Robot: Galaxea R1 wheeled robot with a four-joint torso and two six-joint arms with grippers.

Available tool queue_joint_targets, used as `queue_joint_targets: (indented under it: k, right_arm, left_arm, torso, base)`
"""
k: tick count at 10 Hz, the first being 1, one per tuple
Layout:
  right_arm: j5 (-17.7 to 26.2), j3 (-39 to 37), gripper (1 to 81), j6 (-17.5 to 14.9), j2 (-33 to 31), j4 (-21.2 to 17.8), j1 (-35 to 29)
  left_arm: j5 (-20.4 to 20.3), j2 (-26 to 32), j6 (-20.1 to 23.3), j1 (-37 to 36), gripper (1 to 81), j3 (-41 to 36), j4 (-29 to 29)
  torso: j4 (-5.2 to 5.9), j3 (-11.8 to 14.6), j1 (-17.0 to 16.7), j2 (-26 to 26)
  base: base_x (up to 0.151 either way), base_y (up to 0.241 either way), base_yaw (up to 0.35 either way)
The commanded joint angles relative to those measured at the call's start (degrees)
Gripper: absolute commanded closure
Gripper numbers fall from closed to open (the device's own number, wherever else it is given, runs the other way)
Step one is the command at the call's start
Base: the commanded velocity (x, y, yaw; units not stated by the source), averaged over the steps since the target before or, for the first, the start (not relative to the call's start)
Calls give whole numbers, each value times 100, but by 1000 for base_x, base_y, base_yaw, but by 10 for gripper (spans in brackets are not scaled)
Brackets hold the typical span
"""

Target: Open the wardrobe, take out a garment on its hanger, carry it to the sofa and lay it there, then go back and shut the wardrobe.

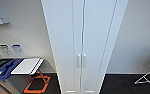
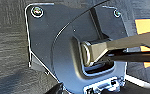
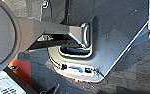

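Pincers first: the left pincer (image 2: 56,88) and the right pincer (image 3: 51,89) show as dark bits low in the wrist views, hanging over the dark floor (image 1: 121,82). I cannot tell if they are apart or together. Neither one is near the wardrobe.

The wardrobe (image 1: 96,37) stands right in front, tall and white, with its foot on the floor and its back to the wall. Both doors are shut. The left handle (image 1: 78,60) and the right handle (image 1: 84,60) sit side by side, one on each door's inner edge, just beside the gap between the doors. The jacket and its hanger must be inside, so nothing can be said about them yet.

Here is what I think could go wrong. The two handles are very close, so a pincer could bump the wrong one or catch both, and then no door would swing. The handles are thin and smooth, so a grip that is not square could slip off. The robot looks close to the doors, so a door might hit it as it opens. A small table (image 1: 16,80) with a white top stands to the left, with an orange frame (image 1: 37,84) on the floor under it. A metal rack (image 1: 148,77) stands to the right. A wide arm swing could knock either one.
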State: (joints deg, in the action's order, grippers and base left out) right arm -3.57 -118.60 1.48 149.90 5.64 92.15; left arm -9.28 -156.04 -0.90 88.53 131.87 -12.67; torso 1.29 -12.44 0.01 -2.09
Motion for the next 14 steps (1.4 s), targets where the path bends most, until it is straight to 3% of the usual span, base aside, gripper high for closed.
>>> queue_joint_targets:
  k: [1,11,14]
  right_arm:
    - [383,110,10,-16,-141,68,-51]
    - [393,145,10,-16,-168,68,-86]
    - [375,250,10,-16,-211,60,-104]
  left_arm:
    - [295,125,11,-77,10,-82,-34]
    - [295,116,11,-68,10,-117,-61]
    - [304,186,11,-76,10,-239,-61]
  torso:
    - [0,0,0,0]
    - [0,0,7,2]
    - [0,-2,15,7]
  base:
    - [122,0,0]
    - [120,0,0]
    - [0,0,0]
